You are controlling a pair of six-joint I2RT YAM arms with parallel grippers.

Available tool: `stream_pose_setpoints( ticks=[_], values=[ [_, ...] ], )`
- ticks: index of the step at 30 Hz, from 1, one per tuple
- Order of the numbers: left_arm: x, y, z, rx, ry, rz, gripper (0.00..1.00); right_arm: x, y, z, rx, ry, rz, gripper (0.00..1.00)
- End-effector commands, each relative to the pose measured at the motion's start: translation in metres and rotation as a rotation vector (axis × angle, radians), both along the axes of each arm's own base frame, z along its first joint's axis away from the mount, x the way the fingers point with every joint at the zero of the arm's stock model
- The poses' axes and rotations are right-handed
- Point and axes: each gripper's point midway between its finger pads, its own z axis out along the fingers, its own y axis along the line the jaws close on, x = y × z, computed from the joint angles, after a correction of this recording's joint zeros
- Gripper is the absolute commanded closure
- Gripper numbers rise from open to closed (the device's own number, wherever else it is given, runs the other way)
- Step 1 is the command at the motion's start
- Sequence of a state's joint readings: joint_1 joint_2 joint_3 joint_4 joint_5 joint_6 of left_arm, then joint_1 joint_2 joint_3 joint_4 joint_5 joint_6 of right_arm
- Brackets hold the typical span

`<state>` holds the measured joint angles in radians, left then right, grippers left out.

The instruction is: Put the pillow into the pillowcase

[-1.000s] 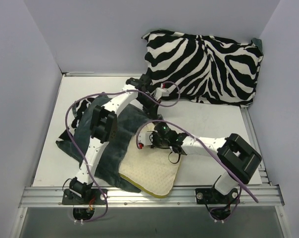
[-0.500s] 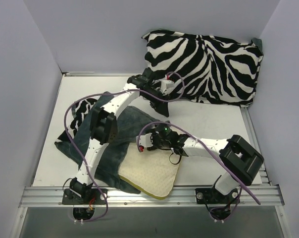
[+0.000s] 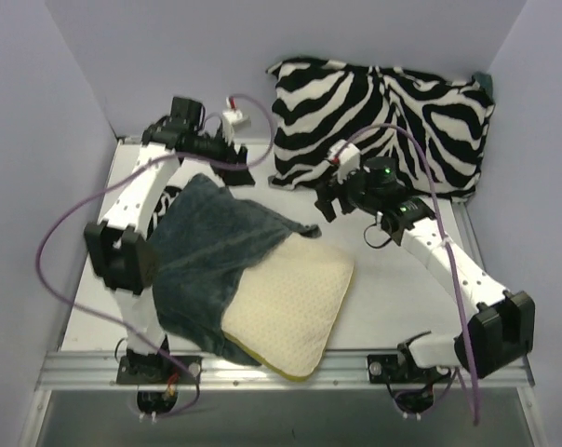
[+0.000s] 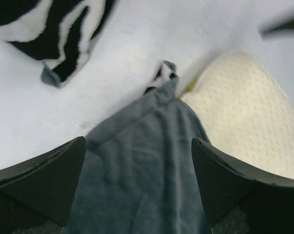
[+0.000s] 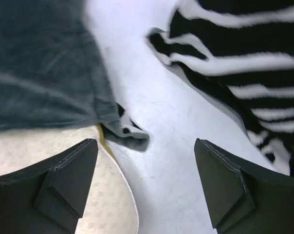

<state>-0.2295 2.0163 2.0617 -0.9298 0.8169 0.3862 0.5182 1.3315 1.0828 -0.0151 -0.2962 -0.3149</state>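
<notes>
Pillow: the flat cream-yellow quilted pillow with olive piping lies toward the near edge of the white table. Its left side is tucked under the case, and its right side and near corner are bare.

Pillowcase: the soft dark grey-teal plush pillowcase is draped over the pillow's left part. Its mouth edge runs slantwise across the cream face, and one corner is flipped to show its zebra lining (clearest in the right wrist view).

Right gripper: the right gripper hangs above the bare table just beyond the case's flipped corner, fingers spread wide with nothing between them.

Left gripper: the left gripper is lifted over the far side, looking down on the case, jaws wide apart and empty.

Far side: a plump black-and-white zebra-print cushion leans against the back wall, apart from both grippers.

Just changed: a second ago both arms were low over the pillow and the case's mouth. Now both have let go and pulled up and away toward the far side.

Meaning: one stuffing stroke looks finished. The pillow is only partly in, so I judge a fresh grip on the mouth edge and another push are needed.
</notes>
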Motion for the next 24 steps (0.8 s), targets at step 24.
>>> stream_pose_setpoints(
  ticks=[24],
  values=[
    [-0.275, -0.151, -0.082, 0.38, -0.273, -1.17, 0.03, -0.025, -0.108, -0.091, 0.377, 0.882, -0.364, 0.05]
  ],
)
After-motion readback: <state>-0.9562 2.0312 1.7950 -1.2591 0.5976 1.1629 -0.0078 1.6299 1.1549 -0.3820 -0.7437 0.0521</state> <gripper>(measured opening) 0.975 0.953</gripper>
